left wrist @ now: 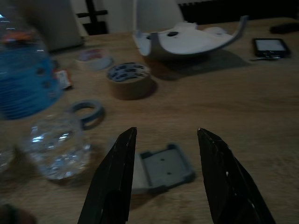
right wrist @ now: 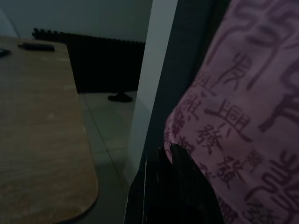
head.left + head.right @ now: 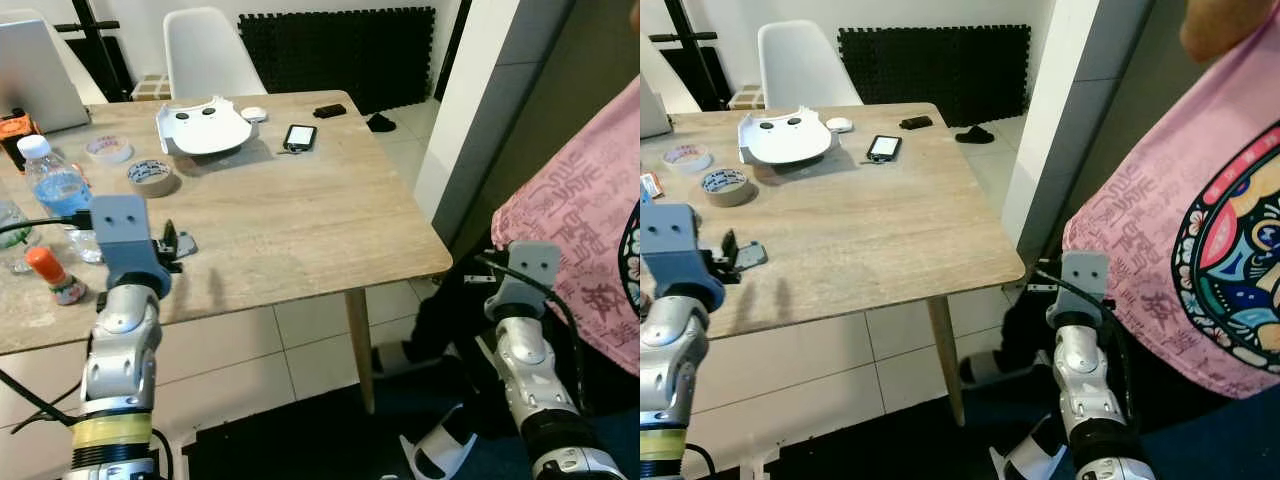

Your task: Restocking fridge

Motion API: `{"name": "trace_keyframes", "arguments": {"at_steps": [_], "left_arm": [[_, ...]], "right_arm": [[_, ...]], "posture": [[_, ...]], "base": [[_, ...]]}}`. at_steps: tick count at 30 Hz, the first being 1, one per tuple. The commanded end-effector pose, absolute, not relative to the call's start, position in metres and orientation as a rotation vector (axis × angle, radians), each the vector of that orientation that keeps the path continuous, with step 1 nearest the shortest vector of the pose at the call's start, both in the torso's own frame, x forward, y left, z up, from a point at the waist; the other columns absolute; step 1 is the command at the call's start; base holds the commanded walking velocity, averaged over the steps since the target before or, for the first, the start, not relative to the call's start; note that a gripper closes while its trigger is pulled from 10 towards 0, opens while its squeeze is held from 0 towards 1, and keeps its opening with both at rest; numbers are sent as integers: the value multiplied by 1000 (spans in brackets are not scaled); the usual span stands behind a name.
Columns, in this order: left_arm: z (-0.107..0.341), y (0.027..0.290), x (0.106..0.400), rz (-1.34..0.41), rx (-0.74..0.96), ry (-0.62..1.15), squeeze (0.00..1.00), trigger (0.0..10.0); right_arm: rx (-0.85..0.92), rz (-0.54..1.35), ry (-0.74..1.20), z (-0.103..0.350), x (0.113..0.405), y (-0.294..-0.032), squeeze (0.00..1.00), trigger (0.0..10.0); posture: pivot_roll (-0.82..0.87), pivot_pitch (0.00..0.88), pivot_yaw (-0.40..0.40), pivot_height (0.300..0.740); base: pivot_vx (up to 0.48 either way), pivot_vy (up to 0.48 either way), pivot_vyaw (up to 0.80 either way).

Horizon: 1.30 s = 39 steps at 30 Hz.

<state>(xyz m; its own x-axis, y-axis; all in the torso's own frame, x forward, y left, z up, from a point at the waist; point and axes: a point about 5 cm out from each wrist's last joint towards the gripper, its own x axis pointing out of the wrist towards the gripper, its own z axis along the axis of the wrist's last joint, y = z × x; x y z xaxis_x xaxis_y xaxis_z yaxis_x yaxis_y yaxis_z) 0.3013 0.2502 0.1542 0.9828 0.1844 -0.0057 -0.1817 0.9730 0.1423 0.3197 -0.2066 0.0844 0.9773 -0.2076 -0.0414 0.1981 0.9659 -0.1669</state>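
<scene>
A water bottle [image 3: 58, 190] with a blue label and white cap stands at the left of the wooden table [image 3: 300, 230]. A second clear bottle [image 1: 56, 144] sits beside it, and a small orange-capped bottle [image 3: 55, 275] lies near the front edge. My left gripper [image 1: 166, 179] is open low over the table, right of the bottles, with a small grey plastic piece [image 1: 163, 165] lying on the table beyond and below its fingers. My right gripper [image 2: 166, 186] is shut, off the table's right side, close against a person's pink shirt [image 2: 233, 116].
Tape rolls [image 3: 151, 176] [image 3: 108, 149], a white shell-shaped part [image 3: 205, 125], a phone [image 3: 300, 136] and a laptop [image 3: 35, 75] lie on the table. A white chair [image 3: 205, 50] stands behind. The person [image 3: 580, 250] stands at my right, by a white pillar [image 3: 470, 90] and a dark grey panel [image 3: 540, 90].
</scene>
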Motion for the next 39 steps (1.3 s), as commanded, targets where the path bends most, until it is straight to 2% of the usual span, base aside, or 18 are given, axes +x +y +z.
{"name": "trace_keyframes", "arguments": {"at_steps": [1, 2, 9, 13, 18, 19, 20, 26, 28, 29, 30, 38, 39], "left_arm": [[143, 242, 305, 156, 153, 72, 231, 10000], [141, 242, 306, 162, 147, 82, 1000, 10000], [138, 257, 298, 312, 72, 108, 1000, 10000], [135, 264, 284, 428, -22, 101, 1000, 10000], [134, 268, 282, 466, -53, 107, 1000, 10000], [121, 279, 284, 555, -276, 150, 0, 10000], [116, 282, 288, 571, -370, 168, 0, 10000], [110, 283, 300, 548, -545, 187, 0, 10000], [110, 282, 302, 535, -570, 194, 0, 10000], [110, 278, 305, 505, -590, 198, 0, 9647], [109, 274, 309, 467, -604, 209, 0, 10000], [108, 260, 322, 381, -597, 260, 0, 10000], [106, 259, 326, 382, -584, 271, 0, 5373]], "right_arm": [[-160, -224, 42, 93, 319, -213, 0, 10000], [-167, -217, 26, 98, 319, -211, 0, 10000], [-183, -197, 20, 104, 314, -210, 0, 10000], [-190, -192, 50, 103, 311, -212, 0, 10000], [-190, -191, 53, 103, 311, -212, 0, 10000], [-194, -184, 62, 105, 309, -211, 0, 10000], [-197, -180, 64, 106, 308, -210, 0, 10000], [-205, -180, 62, 110, 306, -212, 0, 10000], [-205, -182, 61, 110, 306, -213, 0, 10000], [-204, -182, 61, 111, 305, -213, 0, 10000], [-200, -179, 59, 112, 305, -210, 0, 10000], [-186, -165, 48, 116, 308, -202, 0, 10000], [-185, -161, 48, 117, 309, -201, 0, 10000]], "posture": [[34, 41, -69, 740], [26, 42, -68, 740], [33, 50, -76, 740], [43, 63, -87, 740], [43, 63, -87, 740], [34, 73, -104, 740], [29, 75, -105, 740], [20, 88, -106, 740], [19, 89, -106, 740], [11, 92, -105, 740], [10, 93, -105, 740], [8, 92, -105, 740], [7, 86, -103, 740]], "base": [[0, 0, 0], [0, 0, 0], [0, 0, 0], [0, 0, 0], [0, 0, 0], [0, 0, 0], [0, 0, 0], [0, 0, 0], [0, 0, 0], [0, 0, 0], [0, 0, 0], [0, 0, 0], [0, 0, 0]]}}
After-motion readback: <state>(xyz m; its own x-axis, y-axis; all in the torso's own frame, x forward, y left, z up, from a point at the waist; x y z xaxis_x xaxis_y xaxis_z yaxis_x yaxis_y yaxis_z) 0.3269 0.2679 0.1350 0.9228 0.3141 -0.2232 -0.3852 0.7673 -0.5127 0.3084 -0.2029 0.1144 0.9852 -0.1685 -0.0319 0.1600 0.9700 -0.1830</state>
